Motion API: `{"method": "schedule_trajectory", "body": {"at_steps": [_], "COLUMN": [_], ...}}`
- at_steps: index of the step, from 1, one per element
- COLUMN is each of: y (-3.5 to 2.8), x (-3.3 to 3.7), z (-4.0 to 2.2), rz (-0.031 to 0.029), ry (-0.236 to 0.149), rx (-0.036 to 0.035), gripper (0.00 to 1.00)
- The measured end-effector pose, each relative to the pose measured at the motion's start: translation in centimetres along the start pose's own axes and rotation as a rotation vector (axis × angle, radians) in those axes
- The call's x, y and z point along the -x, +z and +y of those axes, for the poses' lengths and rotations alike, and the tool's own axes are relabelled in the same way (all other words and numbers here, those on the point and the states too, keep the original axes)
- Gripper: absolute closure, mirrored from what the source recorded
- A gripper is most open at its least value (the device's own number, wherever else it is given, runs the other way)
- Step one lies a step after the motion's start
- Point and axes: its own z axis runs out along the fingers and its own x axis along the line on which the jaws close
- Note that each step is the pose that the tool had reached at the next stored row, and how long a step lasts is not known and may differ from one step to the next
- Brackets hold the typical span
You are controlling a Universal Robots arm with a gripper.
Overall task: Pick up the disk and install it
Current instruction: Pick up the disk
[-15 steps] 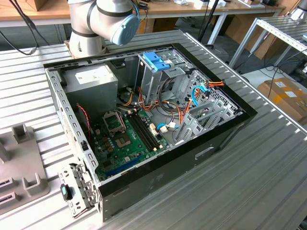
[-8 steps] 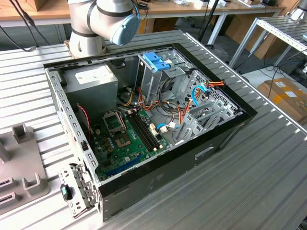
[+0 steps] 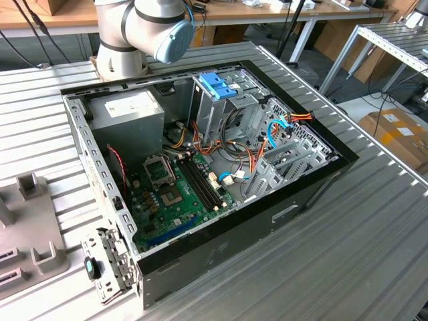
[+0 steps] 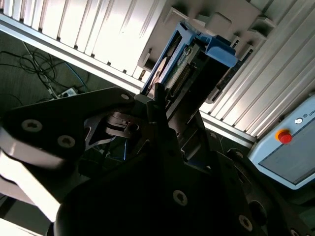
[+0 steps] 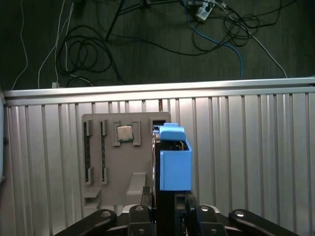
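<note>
Ribbed metal table with two things on it

The table (image 3: 374,221) is silver and grooved. An open computer case (image 3: 267,231) lies on its side across the middle. A grey plastic fixture block (image 3: 30,227) sits flat on the slats, apart from it at the exterior view's left.

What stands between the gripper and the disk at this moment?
Nothing visible does. In the first wrist view the gripper is right at the disk, which it holds in the air above the grey holder, with no other part between them.
</note>
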Motion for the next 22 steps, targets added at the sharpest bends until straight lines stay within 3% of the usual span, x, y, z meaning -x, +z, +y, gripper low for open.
{"method": "schedule_trajectory", "body": {"at_steps": [13, 22], "y": [-0.05, -0.04], "x": [0.0, 0.06], "z": [-0.04, -1.25], "rz": [0.0001, 0.0001], "ry": [0.0, 0.0], "rx": [0.0002, 0.0001], "gripper": [0.65, 0.65]}}
